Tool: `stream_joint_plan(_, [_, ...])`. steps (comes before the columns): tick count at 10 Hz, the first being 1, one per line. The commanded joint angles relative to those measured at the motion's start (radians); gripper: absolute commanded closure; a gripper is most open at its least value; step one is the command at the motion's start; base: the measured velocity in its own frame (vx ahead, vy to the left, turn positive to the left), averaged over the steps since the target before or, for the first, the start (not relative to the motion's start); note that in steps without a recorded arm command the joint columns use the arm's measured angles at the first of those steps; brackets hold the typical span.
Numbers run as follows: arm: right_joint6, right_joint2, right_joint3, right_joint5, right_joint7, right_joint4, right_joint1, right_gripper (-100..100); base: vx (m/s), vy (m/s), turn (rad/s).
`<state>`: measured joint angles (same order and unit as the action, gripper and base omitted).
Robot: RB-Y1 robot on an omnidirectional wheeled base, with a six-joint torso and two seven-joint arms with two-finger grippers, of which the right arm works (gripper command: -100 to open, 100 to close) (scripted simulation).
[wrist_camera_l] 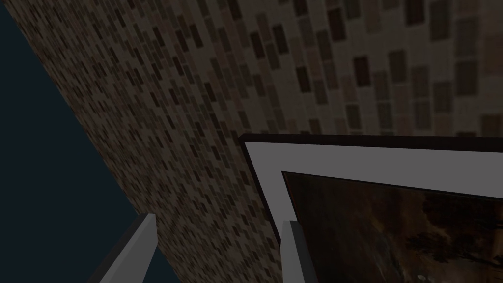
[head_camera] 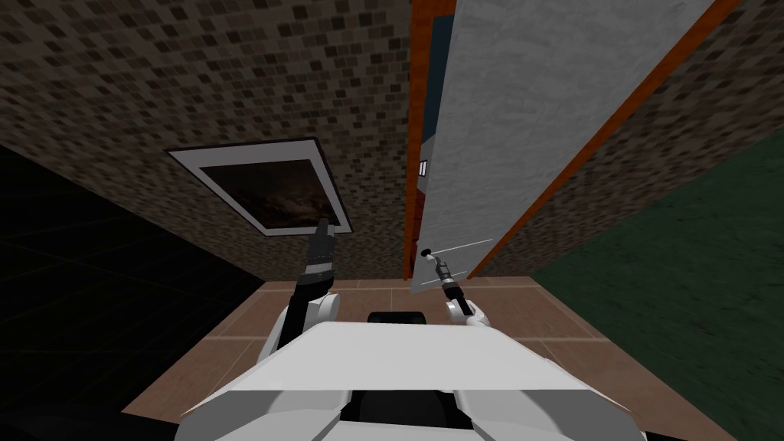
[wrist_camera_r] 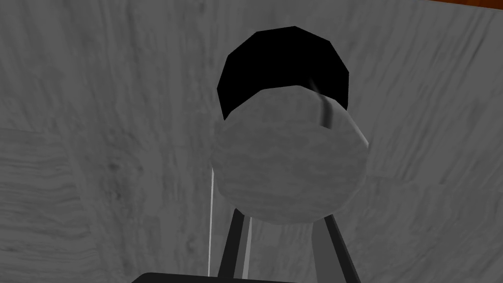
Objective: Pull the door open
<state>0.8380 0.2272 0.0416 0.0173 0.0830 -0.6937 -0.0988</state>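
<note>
At the grey door's (head_camera: 521, 115) latch edge, the right gripper (wrist_camera_r: 282, 218) pinches the round knob (wrist_camera_r: 290, 157) by its sides. The door stands slightly ajar in its orange frame (head_camera: 416, 115); the left gripper (wrist_camera_l: 219, 221), raised alongside, is spread.

Door (head_camera: 505, 115) ajar, narrow gap beside frame (head_camera: 416, 115), wall (head_camera: 230, 76) ahead

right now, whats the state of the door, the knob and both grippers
door: ajar, latch edge clear of the orange frame
knob: gripped between the right gripper's fingers
right gripper: shut on the knob
left gripper: open, holding nothing, up by the picture on the wall
</note>
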Motion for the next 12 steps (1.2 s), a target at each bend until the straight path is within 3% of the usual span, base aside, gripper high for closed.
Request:
stream_joint_plan(1, [0.003,-0.031,0.025,-0.01,-0.003,-0.019,0.008,100,0.016,0.01,-0.012])
stream_joint_plan(4, [0.003,-0.031,0.025,-0.01,-0.003,0.01,0.008,100,-0.001,-0.003,0.005])
stream_joint_plan(5, [0.003,-0.031,0.025,-0.01,-0.003,-0.009,0.008,100,-0.002,-0.012,-0.03])
stream_joint_plan(6, [0.003,-0.029,0.032,0.002,0.034,-0.017,0.007,100,-0.045,-0.007,0.083])
stream_joint_plan(9, [0.003,-0.029,0.032,0.002,0.034,-0.017,0.007,100,-0.019,-0.008,0.013])
stream_joint_plan(10, [0.003,-0.027,0.039,0.015,0.071,-0.015,0.005,100,-0.017,0.013,0.061])
stream_joint_plan(12, [0.003,-0.027,0.039,0.015,0.071,-0.005,0.005,100,-0.025,-0.006,0.013])
